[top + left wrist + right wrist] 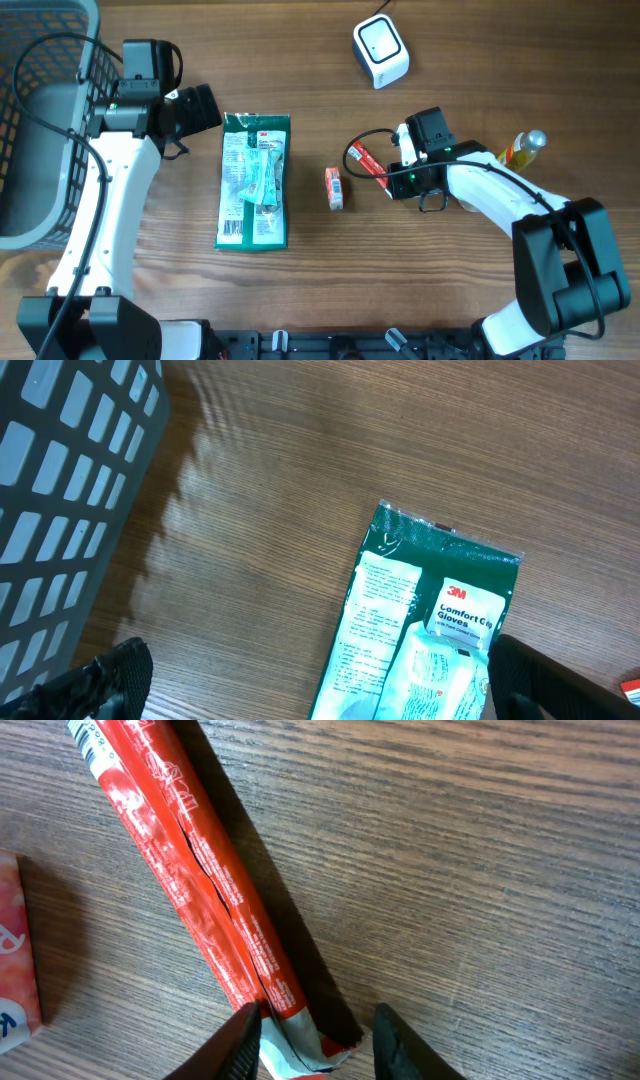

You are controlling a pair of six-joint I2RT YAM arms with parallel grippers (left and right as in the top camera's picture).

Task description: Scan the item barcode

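at the far left edge of the counter (440, 290) stands a grey mesh basket (30, 120), and the left arm runs up beside it; the left claw (205, 108) hangs with its jaws spread wide and nothing between them, held above bare wood just beside the top left corner of a green glove packet (254, 180), which lies flat and lengthwise with its white printed inserts facing up, and in the left wrist view the two dark fingertips (110, 678) frame the packet's upper end without touching it; to the right of the packet, apart from it, lies a small orange-red box (334, 188); just beyond that is the item, a slim red stick packet (366, 160), lying flat on the counter at a slant with a barcode showing at its far end in the right wrist view; the right claw (395, 172) is low over the packet's near end, jaws partly open and straddling it, one finger (238, 1042) against the crimped end and the other standing a little off it, so nothing is gripped yet; a white scanner (380, 52) sits well apart near the top edge, and a yellow bottle with a silver cap (525, 147) lies at the far right
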